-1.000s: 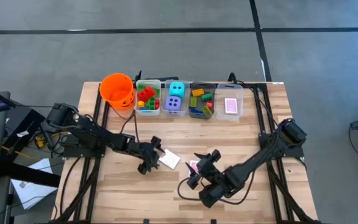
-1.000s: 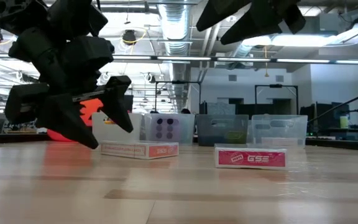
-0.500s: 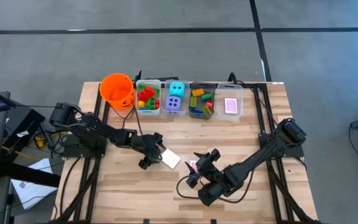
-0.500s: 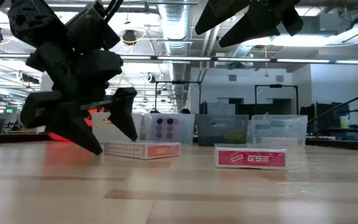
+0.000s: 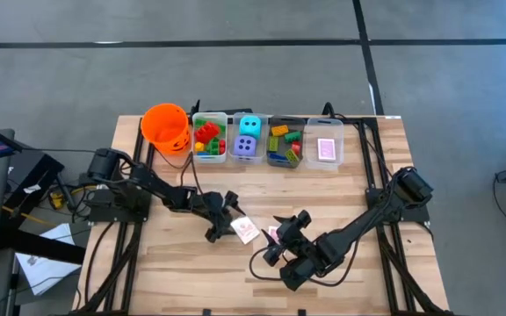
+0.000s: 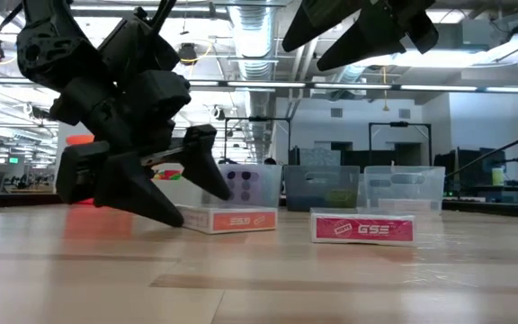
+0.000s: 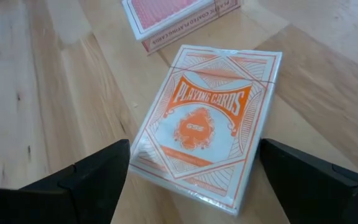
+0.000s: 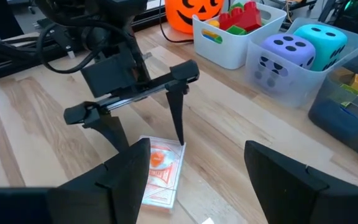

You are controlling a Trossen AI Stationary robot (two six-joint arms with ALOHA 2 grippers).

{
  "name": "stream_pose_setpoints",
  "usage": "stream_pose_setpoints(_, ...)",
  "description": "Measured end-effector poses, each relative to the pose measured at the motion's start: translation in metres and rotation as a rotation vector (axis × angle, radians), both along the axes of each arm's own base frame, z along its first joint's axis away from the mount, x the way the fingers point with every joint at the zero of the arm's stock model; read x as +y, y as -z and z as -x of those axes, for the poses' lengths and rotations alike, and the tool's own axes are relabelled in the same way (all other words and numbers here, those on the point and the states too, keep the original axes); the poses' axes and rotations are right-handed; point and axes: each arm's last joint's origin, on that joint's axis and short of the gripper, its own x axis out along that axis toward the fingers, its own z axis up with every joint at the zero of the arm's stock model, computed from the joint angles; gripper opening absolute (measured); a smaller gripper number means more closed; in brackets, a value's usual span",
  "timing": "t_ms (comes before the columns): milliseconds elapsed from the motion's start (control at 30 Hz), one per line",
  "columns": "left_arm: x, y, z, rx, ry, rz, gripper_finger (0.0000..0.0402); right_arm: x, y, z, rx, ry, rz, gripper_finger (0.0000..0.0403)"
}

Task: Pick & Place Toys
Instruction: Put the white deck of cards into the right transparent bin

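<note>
Orange card deck [image 5: 244, 230] lies flat on the wooden surface [image 5: 174, 263], mid-table, with the pink card deck [image 6: 363, 228] just beside it. Left gripper [image 5: 221, 216] is low over the orange deck, fingers [image 7: 98, 174] spread apart on either side, nothing clamped. Right gripper [image 5: 281, 237] hangs above the pink deck, fingers apart, empty. Bins [image 5: 210, 151] of bricks and dice and an orange bucket [image 5: 165, 126] stand along the far edge.

Looked straight down from overhead, level across the tabletop from its near edge, and close from each wrist, all four sharing the orange card deck [image 5: 245, 230] at six o'clock.
</note>
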Motion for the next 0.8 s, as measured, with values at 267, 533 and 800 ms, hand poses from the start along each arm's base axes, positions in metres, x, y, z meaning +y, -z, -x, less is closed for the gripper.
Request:
stream_pose_setpoints(267, 0.0, 0.0, 0.0, -0.012, 0.026, -0.036, 0.0354, 0.0, 0.0, 0.0, -0.001, 0.001, -0.001, 0.0255)
stream_pose_setpoints(533, 0.006, 0.0, -0.001, 0.001, -0.119, 0.025, 0.0354, -0.003, 0.0, -0.002, -0.003, 0.009, -0.002, 0.0255)
stream_pose_setpoints(800, 0.011, 0.0, -0.001, 0.009, -0.139, 0.03, 0.0354, -0.006, -0.001, -0.005, -0.017, 0.021, -0.012, 0.0255)
